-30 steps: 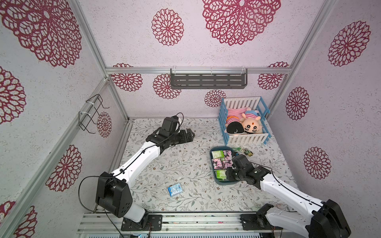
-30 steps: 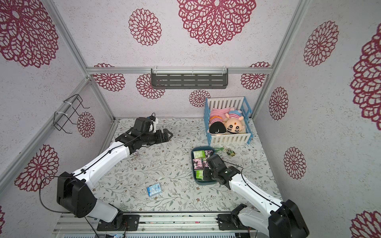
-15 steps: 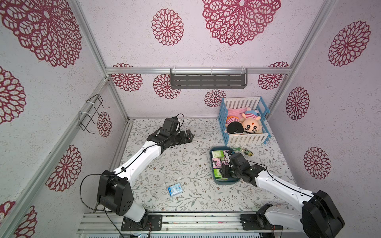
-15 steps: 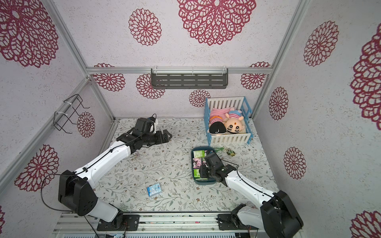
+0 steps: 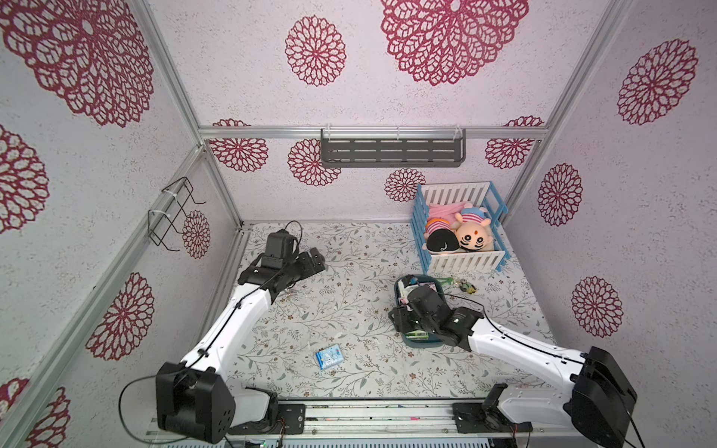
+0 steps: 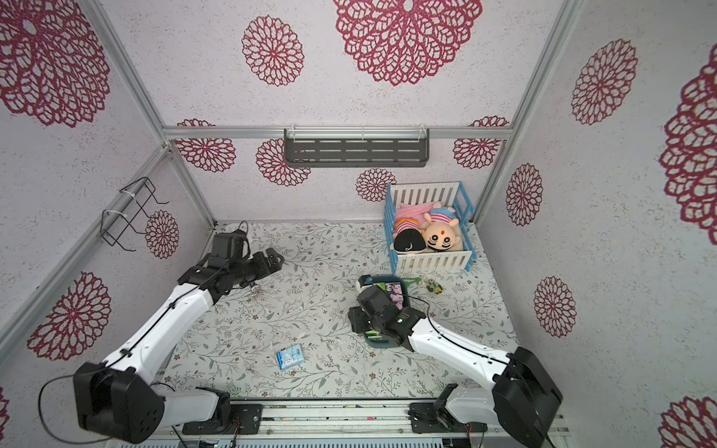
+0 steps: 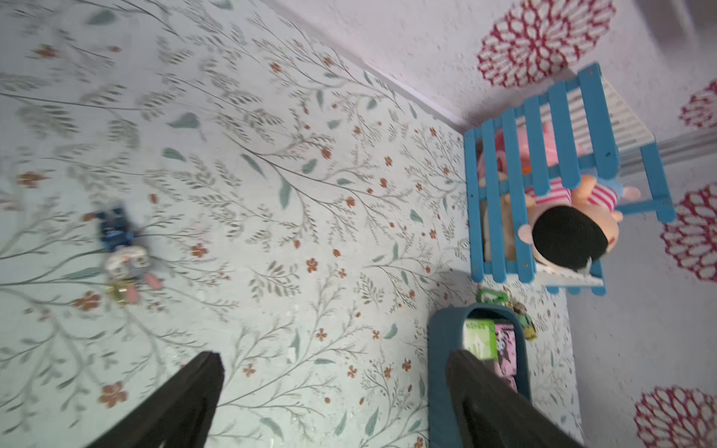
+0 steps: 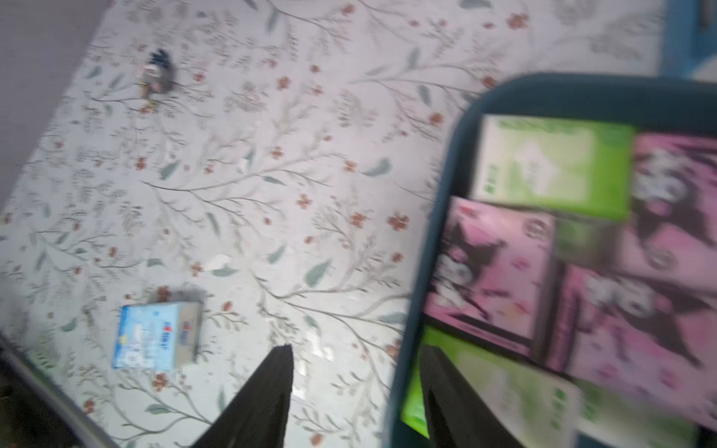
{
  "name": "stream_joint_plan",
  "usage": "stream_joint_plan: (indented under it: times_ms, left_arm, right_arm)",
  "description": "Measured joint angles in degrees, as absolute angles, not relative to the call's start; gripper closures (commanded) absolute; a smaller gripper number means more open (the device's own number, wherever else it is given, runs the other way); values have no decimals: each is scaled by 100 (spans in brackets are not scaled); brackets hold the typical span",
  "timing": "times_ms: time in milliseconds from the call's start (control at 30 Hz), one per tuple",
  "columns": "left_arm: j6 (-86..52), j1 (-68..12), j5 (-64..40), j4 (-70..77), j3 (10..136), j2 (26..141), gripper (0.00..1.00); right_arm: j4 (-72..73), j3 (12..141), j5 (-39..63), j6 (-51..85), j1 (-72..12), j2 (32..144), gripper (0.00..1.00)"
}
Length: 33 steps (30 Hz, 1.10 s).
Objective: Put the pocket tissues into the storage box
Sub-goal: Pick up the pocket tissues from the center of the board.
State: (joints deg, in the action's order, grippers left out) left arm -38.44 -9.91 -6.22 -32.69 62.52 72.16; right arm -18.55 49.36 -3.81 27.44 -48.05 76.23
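At storage box [image 8: 582, 95] edge, R end effector [image 8: 357, 349] part open, empty.

Nothing readable. Print on light blue pack [image 5: 329, 356], lower centre in both top views, too blurred; same for green pack [image 8: 551, 166] and pink pack [image 8: 489, 267] in storage box [image 8: 582, 93].

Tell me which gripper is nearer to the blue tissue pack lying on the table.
Right. The right gripper hangs at the edge of the storage box, a short stretch of table from the blue tissue pack. The left gripper hovers much farther off, toward the back left.
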Motion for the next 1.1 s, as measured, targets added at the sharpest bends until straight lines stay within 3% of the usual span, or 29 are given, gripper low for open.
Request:
stream_joint_plan:
  times_ms: [167, 400, 867, 967, 1100]
  left_arm:
    - [-3859, -231, -550, -3636, 5651, 6359, 3]
    - [-3824, 344, -593, -4202, 5251, 5830, 3]
    - [-3839, 419, -744, -4414, 5000, 5487, 3]
    - [-3824, 419, -740, -4480, 5000, 5483, 3]
    - [-3822, 425, -687, -4501, 4995, 5408, 3]
  right_arm:
    - [-1009, 5500, 403, 2449, -5295, 8945, 40]
    - [-1275, 6490, 1105, 2150, -5645, 10547, 37]
    - [-1529, 7032, 1691, 2108, -5983, 11080, 40]
    - [-1568, 7035, 1706, 2104, -6016, 11155, 45]
    - [-1566, 7118, 1800, 2141, -6060, 11264, 73]
